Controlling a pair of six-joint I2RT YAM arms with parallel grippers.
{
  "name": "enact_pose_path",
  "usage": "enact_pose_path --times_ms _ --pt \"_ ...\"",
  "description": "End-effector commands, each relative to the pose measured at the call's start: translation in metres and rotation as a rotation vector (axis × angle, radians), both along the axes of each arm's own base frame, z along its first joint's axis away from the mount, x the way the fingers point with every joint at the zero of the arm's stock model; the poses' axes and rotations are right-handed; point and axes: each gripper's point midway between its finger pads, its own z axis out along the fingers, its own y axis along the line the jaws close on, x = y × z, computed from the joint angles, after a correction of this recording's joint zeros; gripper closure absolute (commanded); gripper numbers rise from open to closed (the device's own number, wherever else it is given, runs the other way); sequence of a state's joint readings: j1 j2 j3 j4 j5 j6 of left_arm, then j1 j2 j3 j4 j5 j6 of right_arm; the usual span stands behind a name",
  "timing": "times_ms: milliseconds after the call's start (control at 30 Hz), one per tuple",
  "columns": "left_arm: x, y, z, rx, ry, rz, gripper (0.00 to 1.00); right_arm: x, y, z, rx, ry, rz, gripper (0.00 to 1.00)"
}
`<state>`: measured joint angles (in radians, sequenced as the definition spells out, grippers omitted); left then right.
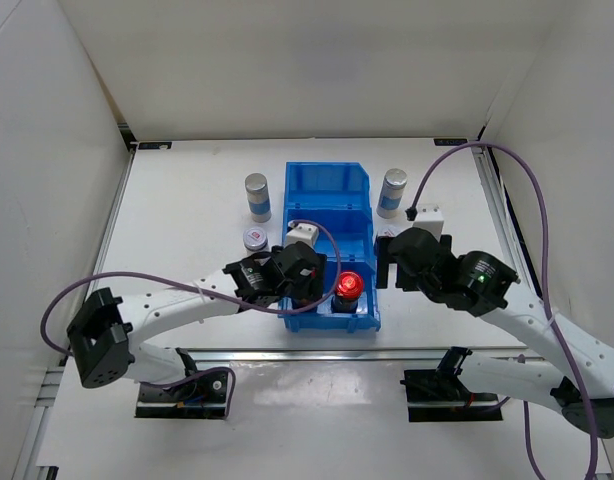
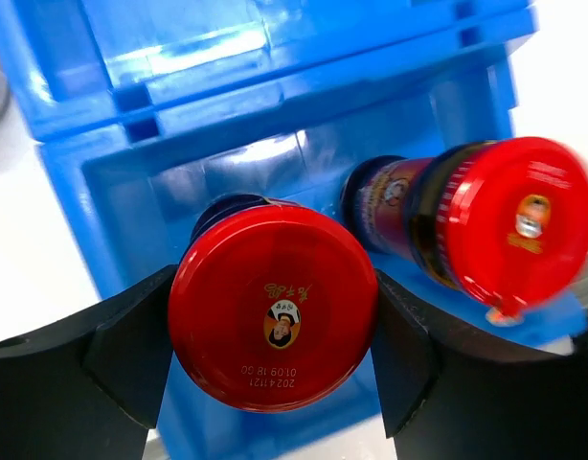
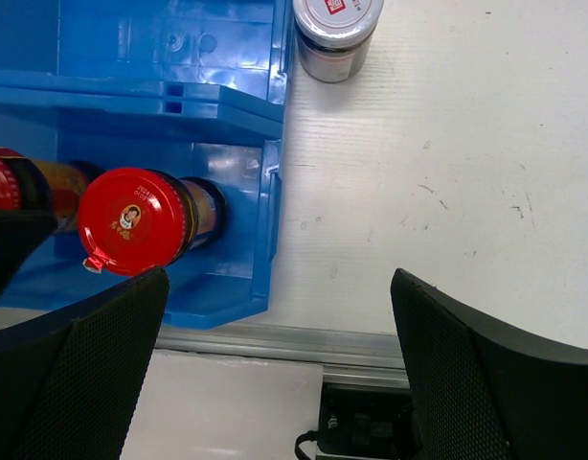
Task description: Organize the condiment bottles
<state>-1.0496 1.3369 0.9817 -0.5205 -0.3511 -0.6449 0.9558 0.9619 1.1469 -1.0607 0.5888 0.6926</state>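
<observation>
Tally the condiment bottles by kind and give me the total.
Red-capped jars: 2
Short silver-lidded jars: 2
Tall silver-grey cylinders: 2
Total: 6 bottles

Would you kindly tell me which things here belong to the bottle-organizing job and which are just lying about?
Job: held red-capped jar; other red-capped jar; left tall bottle; right tall bottle; left silver-lidded jar; right silver-lidded jar; blue bin.
Just there: purple cables.
</observation>
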Motion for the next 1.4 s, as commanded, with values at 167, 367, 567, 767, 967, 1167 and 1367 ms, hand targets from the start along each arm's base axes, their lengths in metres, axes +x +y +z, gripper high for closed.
enact_pose_path --times_ms 167,367,567,767,967,1167,1367 --pt "0.021 -0.02 0.018 -0.115 -0.103 0.055 0.28 0.022 -0.027 -0.027 -0.146 0.044 -0.113 0.0" --pt "0.026 -0.009 0.029 -0.081 -0.125 0.103 0.0 0.062 -0.031 -0.031 -0.107 0.11 -0.091 0.0" --pt "0.029 0.004 0.125 -0.156 -0.295 0.045 0.0 0.117 -0.031 -0.044 -0.057 0.206 -0.075 0.0" --pt "0.051 0.099 0.19 -0.086 -0.485 0.204 0.0 0.166 -0.008 -0.068 -0.028 0.263 -0.043 0.0" --pt "0.054 0.204 0.148 0.176 -0.525 0.372 0.0 0.19 -0.006 -0.106 -0.064 0.356 -0.066 0.0" --pt "0.037 0.241 0.111 0.171 -0.494 0.47 0.0 0.194 -0.011 -0.13 -0.078 0.397 -0.065 0.11" --pt "0.047 0.236 0.097 0.217 -0.45 0.463 0.0 0.195 -0.014 -0.115 -0.047 0.371 -0.099 0.69"
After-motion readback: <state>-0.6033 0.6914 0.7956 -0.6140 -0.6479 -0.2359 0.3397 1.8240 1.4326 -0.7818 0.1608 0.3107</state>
